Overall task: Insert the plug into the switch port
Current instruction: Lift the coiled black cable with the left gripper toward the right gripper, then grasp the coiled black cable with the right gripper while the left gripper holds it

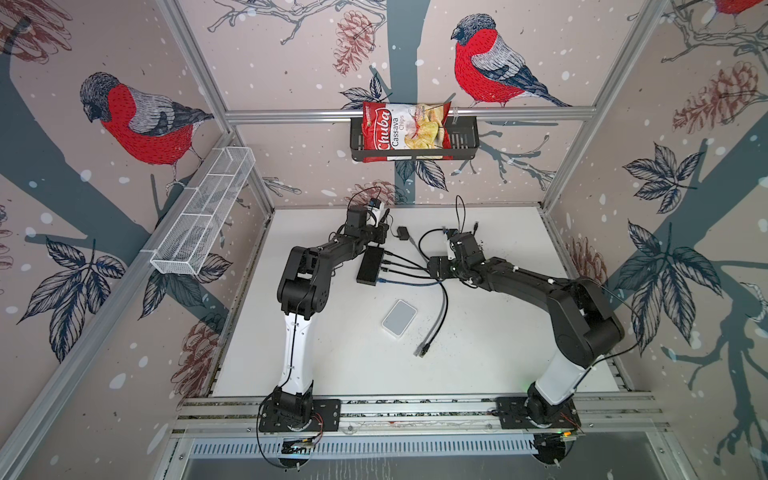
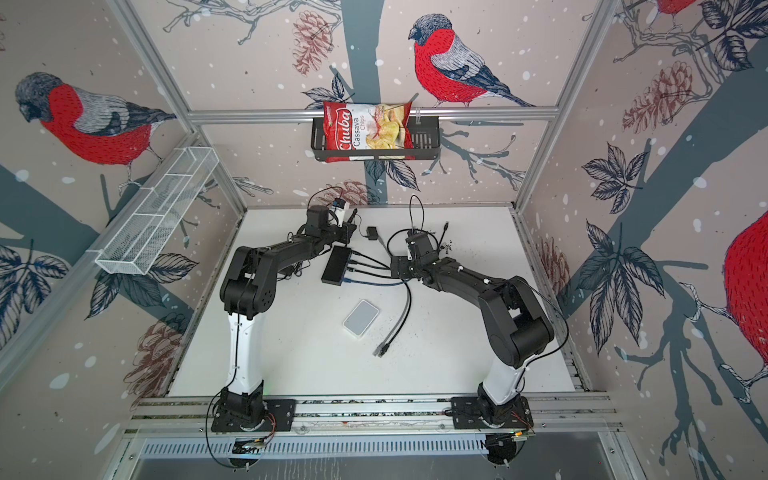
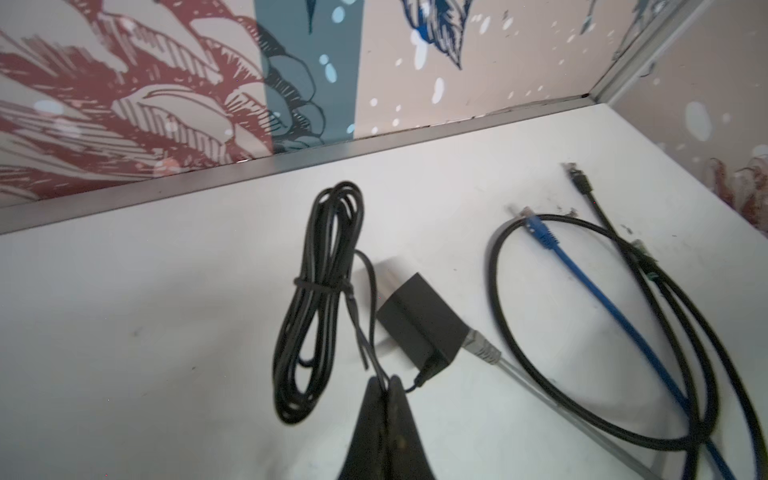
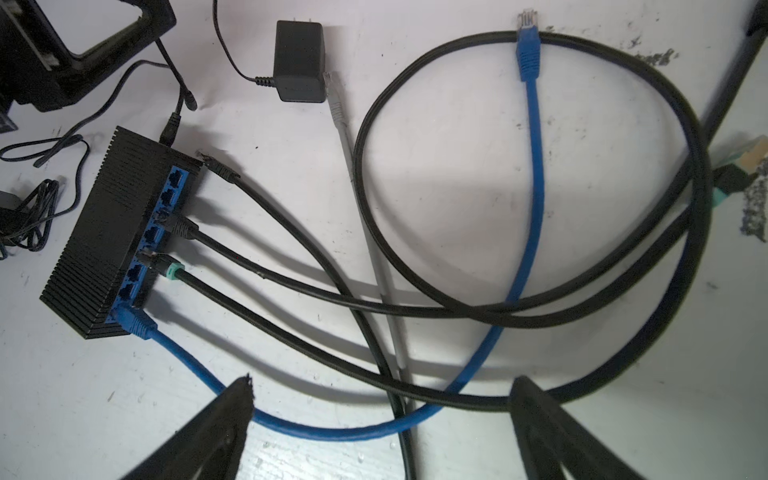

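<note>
The black switch (image 4: 108, 232) (image 1: 370, 264) (image 2: 337, 264) lies at mid-table with its row of blue ports facing right. Three cables sit in its ports: a black one, a green-collared one and a blue one (image 4: 133, 320). A loose black plug (image 4: 220, 168) rests on the table just off the end port. My right gripper (image 4: 384, 388) (image 1: 434, 266) hangs open over the crossing cables, a little right of the switch. Behind the switch, my left gripper (image 3: 386, 380) (image 1: 383, 233) is shut on the thin cord of the black power adapter (image 3: 419, 324) (image 4: 299, 62).
A coiled black cord bundle (image 3: 316, 299) hangs in the air at my left gripper. Loose blue (image 4: 528, 37) and grey (image 4: 334, 95) plugs lie at the back. A white box (image 1: 399, 319) and two cable ends (image 1: 422, 351) lie nearer the front. A chips bag (image 1: 405, 131) sits in a wall basket.
</note>
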Controlling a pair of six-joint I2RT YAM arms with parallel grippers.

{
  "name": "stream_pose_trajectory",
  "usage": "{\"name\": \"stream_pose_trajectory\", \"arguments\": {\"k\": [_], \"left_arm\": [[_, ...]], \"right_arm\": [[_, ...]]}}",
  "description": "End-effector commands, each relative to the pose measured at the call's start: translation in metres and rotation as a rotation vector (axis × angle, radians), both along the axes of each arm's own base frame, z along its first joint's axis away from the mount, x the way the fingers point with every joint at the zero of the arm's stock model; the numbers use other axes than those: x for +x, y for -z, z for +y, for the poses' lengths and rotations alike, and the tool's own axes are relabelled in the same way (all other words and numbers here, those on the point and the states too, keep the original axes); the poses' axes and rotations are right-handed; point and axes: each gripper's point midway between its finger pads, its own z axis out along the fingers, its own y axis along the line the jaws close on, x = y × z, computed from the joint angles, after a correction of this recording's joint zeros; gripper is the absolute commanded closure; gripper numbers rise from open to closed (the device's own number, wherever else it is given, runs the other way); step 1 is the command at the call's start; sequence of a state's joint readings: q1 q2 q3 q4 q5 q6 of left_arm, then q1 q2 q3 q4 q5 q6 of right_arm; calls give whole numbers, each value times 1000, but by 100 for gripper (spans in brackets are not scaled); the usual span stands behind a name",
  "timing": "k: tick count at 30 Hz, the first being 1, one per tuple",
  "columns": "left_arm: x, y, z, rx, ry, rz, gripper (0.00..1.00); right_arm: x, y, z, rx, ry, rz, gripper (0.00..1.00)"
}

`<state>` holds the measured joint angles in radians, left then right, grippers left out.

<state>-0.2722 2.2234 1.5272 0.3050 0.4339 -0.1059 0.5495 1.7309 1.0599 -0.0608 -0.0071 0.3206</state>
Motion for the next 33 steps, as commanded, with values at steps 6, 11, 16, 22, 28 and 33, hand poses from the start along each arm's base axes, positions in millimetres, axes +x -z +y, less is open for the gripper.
{"name": "stream_pose_trajectory", "arguments": {"k": [6,11,16,22,28,33], "left_arm": [[-11,-68,-11,-233,122,-140,100],[-16,-69,-19,-258,182,-112,100],[-20,-58,-20,-276,207,-59,100],[-19,-48,-16,-244,165,-18,100],[-29,-40,-21,-181,108,56,100],[-47,-20,-33,-103,44,171,100]], "right_arm": [[2,-8,4,13,9,-27,3],[3,-9,4,-10,15,-39,3],[2,-10,6,-19,12,-47,3],[2,-14,13,-9,-8,-55,4],[-6,-34,28,83,-79,-151,7],[-11,-50,35,175,-100,-208,13]]}}
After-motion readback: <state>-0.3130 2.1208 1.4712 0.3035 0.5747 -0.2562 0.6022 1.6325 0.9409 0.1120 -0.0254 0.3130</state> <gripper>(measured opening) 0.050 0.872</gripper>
